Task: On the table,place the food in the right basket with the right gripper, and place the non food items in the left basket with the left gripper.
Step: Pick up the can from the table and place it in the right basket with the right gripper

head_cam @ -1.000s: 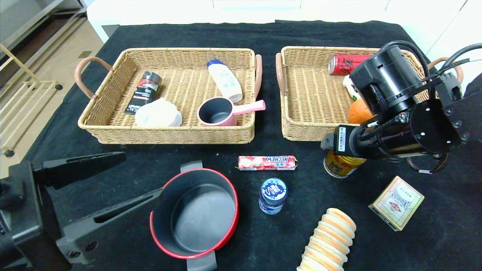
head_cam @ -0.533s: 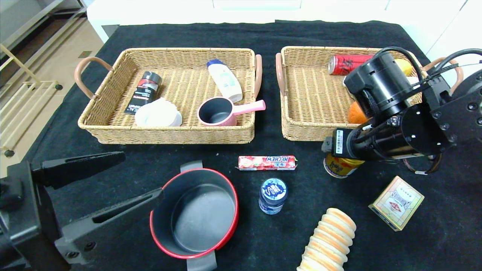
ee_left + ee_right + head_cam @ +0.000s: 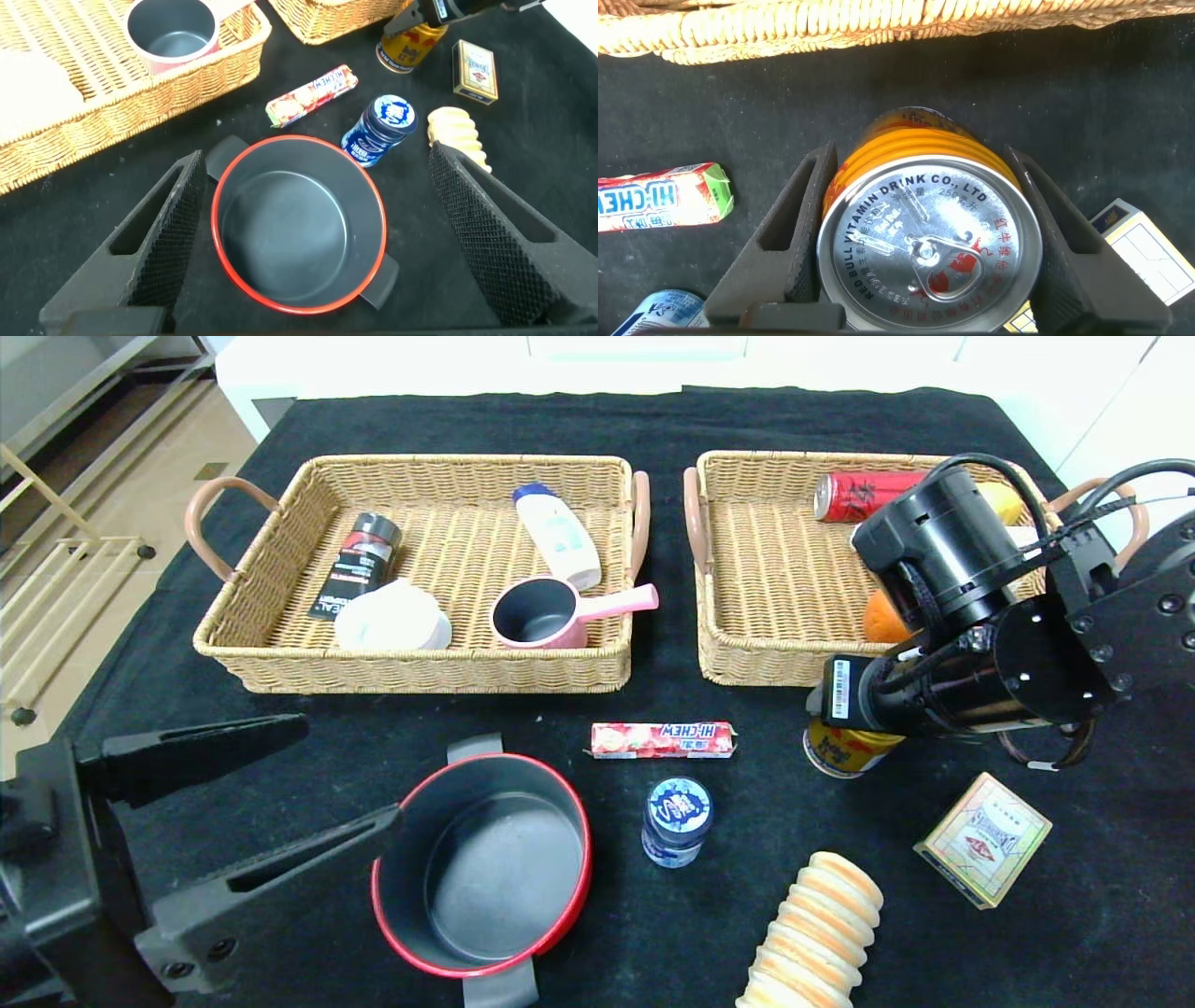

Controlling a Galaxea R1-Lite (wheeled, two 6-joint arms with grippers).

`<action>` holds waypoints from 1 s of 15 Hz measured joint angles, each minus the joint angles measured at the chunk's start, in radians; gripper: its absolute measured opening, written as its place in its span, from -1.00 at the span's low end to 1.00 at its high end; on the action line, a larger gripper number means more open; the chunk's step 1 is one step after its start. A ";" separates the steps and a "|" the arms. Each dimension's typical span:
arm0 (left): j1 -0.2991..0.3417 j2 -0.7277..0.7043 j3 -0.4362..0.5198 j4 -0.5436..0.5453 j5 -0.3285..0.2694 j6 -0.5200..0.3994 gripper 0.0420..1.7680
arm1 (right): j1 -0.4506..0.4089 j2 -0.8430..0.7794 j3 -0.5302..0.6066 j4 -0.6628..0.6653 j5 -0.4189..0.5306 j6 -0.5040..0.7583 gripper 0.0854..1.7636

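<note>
Bright, even light falls from above on the black tabletop [image 3: 560, 420], which swallows most shadows; only faint ones sit beneath the baskets, and the white surface beyond it is washed out. The silver can lid [image 3: 929, 247] catches a soft sheen without hard glare and its print reads sharply; the left claw [image 3: 318, 243] looms large and slightly soft at the frame edges.

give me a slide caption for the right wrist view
Right gripper fingers bracket a gold drink can beside the wicker basket.
</note>
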State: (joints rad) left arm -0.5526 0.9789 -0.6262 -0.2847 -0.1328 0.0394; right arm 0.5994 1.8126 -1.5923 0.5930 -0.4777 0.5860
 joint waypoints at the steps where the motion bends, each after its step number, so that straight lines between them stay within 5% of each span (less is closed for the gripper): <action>1: 0.000 0.000 0.000 0.000 0.000 0.000 0.94 | 0.000 0.000 0.000 0.001 0.001 0.000 0.33; 15: 0.013 -0.003 0.002 0.003 0.000 0.016 0.94 | 0.058 -0.133 0.002 0.020 0.008 -0.067 0.33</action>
State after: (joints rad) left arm -0.5391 0.9764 -0.6245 -0.2819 -0.1332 0.0553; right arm 0.6574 1.6800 -1.5904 0.6128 -0.4698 0.5185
